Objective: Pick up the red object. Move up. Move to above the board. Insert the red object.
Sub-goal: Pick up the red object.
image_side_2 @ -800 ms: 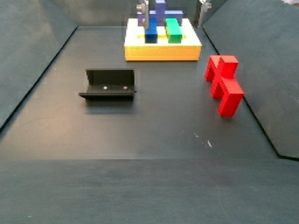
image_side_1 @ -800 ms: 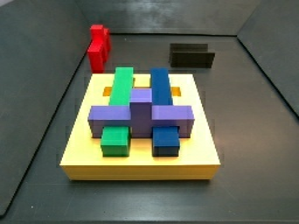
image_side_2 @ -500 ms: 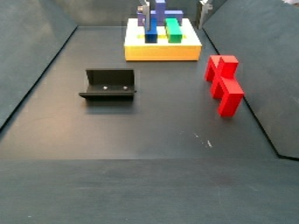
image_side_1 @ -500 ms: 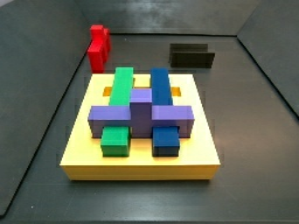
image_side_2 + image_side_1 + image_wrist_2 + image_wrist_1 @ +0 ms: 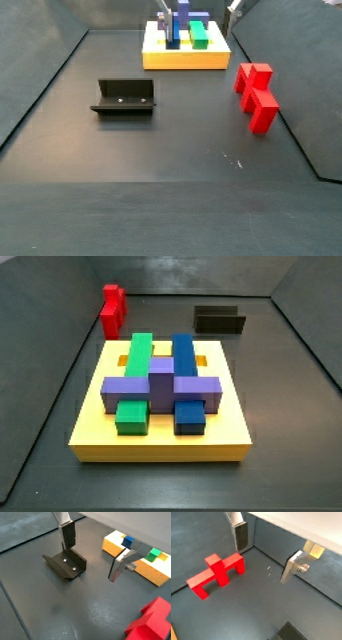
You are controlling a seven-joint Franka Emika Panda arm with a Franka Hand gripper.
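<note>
The red object stands free on the dark floor by the wall, beyond the board's far corner; it also shows in the other side view and in both wrist views. The board is a thick yellow slab carrying green, blue and purple blocks, and a corner of it shows in a wrist view. My gripper hangs open above the floor with nothing between its fingers. It is apart from the red object, which lies off to one side of the fingers.
The fixture stands on the floor, seen also in the other side view and close under one finger in a wrist view. Dark walls enclose the floor on all sides.
</note>
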